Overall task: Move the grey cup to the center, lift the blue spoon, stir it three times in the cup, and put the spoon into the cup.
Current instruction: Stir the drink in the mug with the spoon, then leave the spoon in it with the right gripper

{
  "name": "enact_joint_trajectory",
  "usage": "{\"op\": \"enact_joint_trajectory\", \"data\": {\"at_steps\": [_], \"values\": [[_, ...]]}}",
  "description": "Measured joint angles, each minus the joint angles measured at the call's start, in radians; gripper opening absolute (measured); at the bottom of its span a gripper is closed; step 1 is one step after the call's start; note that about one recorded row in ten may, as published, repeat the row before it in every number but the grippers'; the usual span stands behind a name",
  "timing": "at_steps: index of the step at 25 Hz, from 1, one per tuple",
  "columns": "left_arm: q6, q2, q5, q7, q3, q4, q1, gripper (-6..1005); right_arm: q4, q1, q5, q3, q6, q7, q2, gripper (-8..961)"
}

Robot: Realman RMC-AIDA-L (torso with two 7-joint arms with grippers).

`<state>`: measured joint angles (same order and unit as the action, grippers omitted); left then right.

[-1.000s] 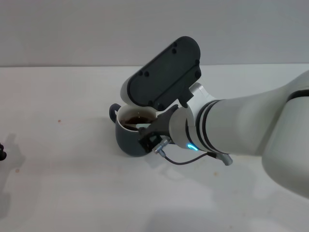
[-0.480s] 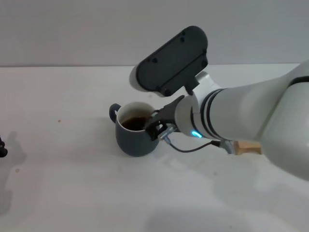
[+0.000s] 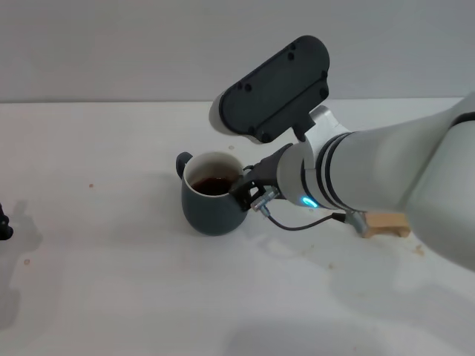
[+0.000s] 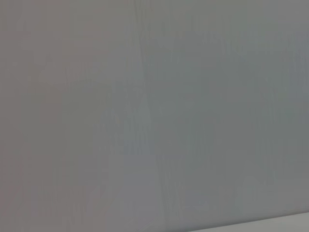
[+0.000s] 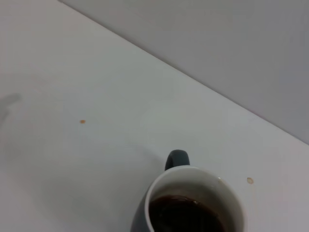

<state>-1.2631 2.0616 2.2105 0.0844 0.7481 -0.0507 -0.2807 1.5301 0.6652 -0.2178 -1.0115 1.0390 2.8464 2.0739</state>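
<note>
Compared with a second ago, we see the grey cup [image 3: 214, 194] shifted a little toward the right of the table, and our right arm has swung the same way, uncovering a small wooden block [image 3: 386, 223] that lies on the table [image 3: 111, 282] beneath the forearm. Our right gripper [image 3: 247, 191] sits against the cup's rim on the side facing our right, the dark fingers right at the white lip; we cannot tell whether they are pinched on the rim or merely touching it, since the wrist housing hides most of them. The cup stands upright near the middle of the table, its loop handle pointing away toward the far left, dark brown liquid inside. From the right wrist camera we look down into the cup [image 5: 193, 203], white inner wall and handle clear, with a couple of small brown specks on the table around it. We cannot find the blue spoon in any view. Our left gripper is out of sight; its wrist camera shows only a blank grey wall.
</note>
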Motion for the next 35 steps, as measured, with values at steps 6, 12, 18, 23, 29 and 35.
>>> {"op": "enact_joint_trajectory", "data": {"at_steps": [6,12,18,23,29,35], "values": [[0.001,0.002,0.0,0.0,-0.001,-0.002,0.0,-2,0.02,0.003,-0.008,0.035,-0.001,0.001,0.001,128],[0.001,0.003,0.0,0.0,-0.001,-0.002,0.0,-2,0.015,0.007,-0.01,0.038,-0.02,0.001,0.003,127],[0.0,0.003,0.0,0.0,-0.001,-0.002,0.0,-2,-0.009,0.024,-0.011,0.033,-0.055,0.001,0.003,129],[0.001,0.003,0.0,0.0,0.002,-0.001,-0.003,-2,-0.04,0.034,-0.008,0.013,-0.083,0.001,0.003,132],[0.001,0.002,0.0,0.0,0.003,-0.001,-0.006,-2,-0.043,0.028,-0.003,0.009,-0.114,0.001,0.003,135],[0.001,0.0,0.0,0.0,0.006,0.0,-0.008,-2,-0.034,0.023,0.075,0.05,-0.121,-0.001,0.004,138]]}}
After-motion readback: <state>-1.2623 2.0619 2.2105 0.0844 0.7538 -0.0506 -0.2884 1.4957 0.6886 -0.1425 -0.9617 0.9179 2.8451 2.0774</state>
